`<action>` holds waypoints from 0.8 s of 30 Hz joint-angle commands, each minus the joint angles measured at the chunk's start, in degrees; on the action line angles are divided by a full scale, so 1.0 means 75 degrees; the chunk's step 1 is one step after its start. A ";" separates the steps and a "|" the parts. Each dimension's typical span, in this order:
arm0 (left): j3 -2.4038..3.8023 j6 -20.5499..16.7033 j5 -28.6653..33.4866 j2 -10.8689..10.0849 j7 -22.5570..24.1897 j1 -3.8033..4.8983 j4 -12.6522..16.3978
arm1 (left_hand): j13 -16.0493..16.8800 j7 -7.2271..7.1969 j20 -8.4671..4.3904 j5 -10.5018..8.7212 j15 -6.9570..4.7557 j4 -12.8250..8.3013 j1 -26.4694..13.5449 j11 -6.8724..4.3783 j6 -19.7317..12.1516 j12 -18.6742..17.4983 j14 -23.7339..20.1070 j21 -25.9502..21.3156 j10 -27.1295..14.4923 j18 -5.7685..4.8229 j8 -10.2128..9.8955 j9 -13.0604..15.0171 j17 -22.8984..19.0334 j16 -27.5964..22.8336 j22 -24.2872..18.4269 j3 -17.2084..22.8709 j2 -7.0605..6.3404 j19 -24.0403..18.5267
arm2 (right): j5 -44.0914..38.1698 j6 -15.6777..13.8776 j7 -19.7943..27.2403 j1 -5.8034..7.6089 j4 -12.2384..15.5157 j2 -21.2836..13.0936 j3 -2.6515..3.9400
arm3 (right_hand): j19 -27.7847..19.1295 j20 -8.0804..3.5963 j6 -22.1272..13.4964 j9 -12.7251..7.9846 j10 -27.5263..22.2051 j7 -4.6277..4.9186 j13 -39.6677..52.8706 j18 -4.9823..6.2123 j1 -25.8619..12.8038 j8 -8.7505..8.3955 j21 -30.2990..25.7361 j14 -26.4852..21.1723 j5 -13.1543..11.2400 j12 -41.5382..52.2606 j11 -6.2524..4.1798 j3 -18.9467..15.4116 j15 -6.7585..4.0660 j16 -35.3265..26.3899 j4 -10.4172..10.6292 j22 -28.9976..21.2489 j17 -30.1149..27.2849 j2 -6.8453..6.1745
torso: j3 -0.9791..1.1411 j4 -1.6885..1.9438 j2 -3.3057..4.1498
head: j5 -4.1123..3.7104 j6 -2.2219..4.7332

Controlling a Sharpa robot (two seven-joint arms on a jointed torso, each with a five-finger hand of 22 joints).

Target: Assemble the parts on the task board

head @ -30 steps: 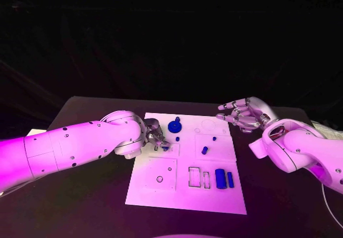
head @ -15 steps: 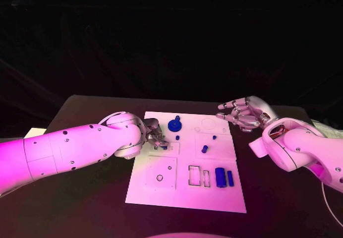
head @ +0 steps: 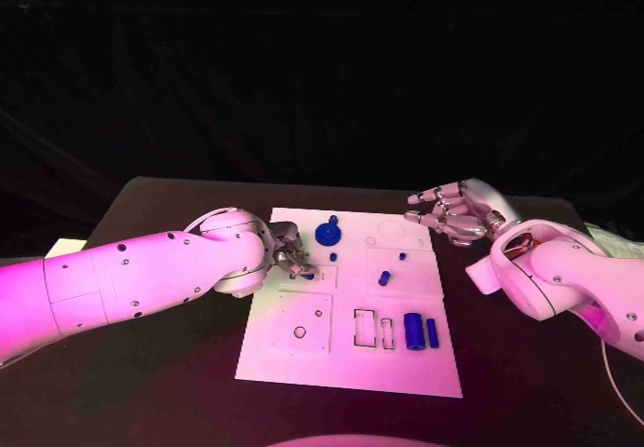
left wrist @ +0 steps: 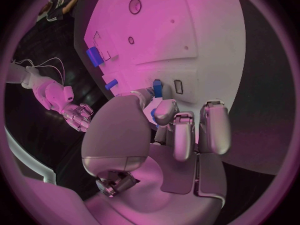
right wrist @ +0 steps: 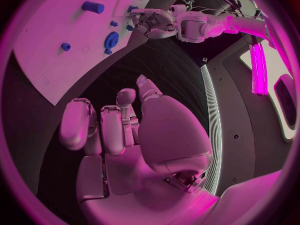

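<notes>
The white task board (head: 302, 358) lies in the middle of the black table. My left hand (head: 285, 259) is over the board's left side and pinches a small blue part (head: 307, 275) between thumb and a finger; the left wrist view shows that part (left wrist: 157, 88) at the fingertips, just above the board (left wrist: 206, 30). A blue gear (head: 328, 238), a blue peg (head: 384, 278), small blue studs (head: 401, 255) and two blue blocks (head: 413, 332) are on the board. My right hand (head: 454, 214) hovers off the board's far right corner, fingers loosely bent and apart, holding nothing.
Outlined recesses (head: 365, 331) mark the board's near half, with a small round hole (head: 300, 333) to their left. Bare black table (head: 161, 372) surrounds the board. The right wrist view shows the board (right wrist: 44, 60), the gear (right wrist: 111, 39) and my left hand (right wrist: 153, 22).
My left forearm has barely moved, and its hand stays at the same spot on the board with the part. The right hand has not moved.
</notes>
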 commanded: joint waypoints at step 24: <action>-0.0012 0.0572 0.0348 0.0203 -0.0086 -0.0007 -0.0207 | -0.0004 -0.0097 -0.0036 -0.0014 -0.0047 -0.0721 -0.0697 -0.0046 0.0166 0.0028 0.0803 0.0024 0.0060 -0.0091 0.0091 0.0141 0.2012 0.0023 0.0035 0.0968 0.0062 0.0055 | -0.0116 0.0112 0.0029 -0.0012 0.0021 -0.0003 -0.0002 | -0.0064 -0.0012 0.0049 0.0003 -0.0083 0.0031 -0.0016 0.0138 -0.0056 -0.0023 -0.0049 0.0322 0.0028 -0.0029 0.0001 -0.0031 -0.0030 -0.0049 0.0047 -0.0023 -0.0015 0.0066 | 0.0002 0.0009 -0.0005 | 0.0010 -0.0051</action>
